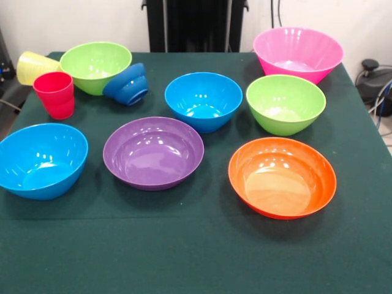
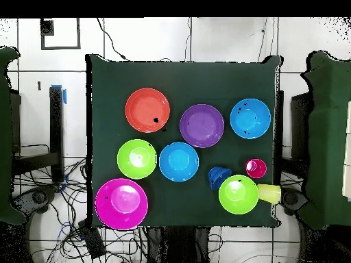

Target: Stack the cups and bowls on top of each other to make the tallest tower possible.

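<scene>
Most pieces stand apart on the green table. In the front view the red cup (image 1: 55, 94) stands upright at the far left, the yellow cup (image 1: 34, 66) lies on its side behind it. A lime green bowl (image 1: 95, 66) has the small dark blue bowl (image 1: 127, 84) tipped against it. A light blue bowl (image 1: 203, 100) sits mid-table, another (image 1: 40, 160) near left. The purple bowl (image 1: 153, 152), orange bowl (image 1: 282, 176), second lime bowl (image 1: 285, 103) and pink bowl (image 1: 297, 53) stand upright. The overhead view shows the pink bowl (image 2: 121, 203) and orange bowl (image 2: 147, 109). No gripper shows.
The robot's black pedestal (image 1: 195, 24) stands behind the table's far edge. Cables (image 2: 68, 171) lie on the floor beside the table. The green cloth (image 1: 184, 245) runs bare along the near edge in the front view.
</scene>
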Controlling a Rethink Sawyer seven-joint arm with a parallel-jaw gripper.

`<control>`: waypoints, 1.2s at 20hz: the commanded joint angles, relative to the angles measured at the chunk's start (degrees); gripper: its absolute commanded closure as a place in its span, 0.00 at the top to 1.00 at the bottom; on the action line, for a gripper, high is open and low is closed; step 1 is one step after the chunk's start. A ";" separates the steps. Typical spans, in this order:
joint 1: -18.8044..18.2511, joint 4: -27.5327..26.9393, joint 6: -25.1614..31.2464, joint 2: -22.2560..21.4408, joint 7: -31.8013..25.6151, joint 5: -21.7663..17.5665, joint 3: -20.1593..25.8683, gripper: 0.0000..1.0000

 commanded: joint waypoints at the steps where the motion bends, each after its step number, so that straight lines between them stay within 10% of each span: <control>1: 5.62 10.94 10.91 -18.58 -26.01 -6.07 -30.33 1.00; 24: 20.13 0.27 12.86 -16.01 -37.91 -9.90 -58.27 1.00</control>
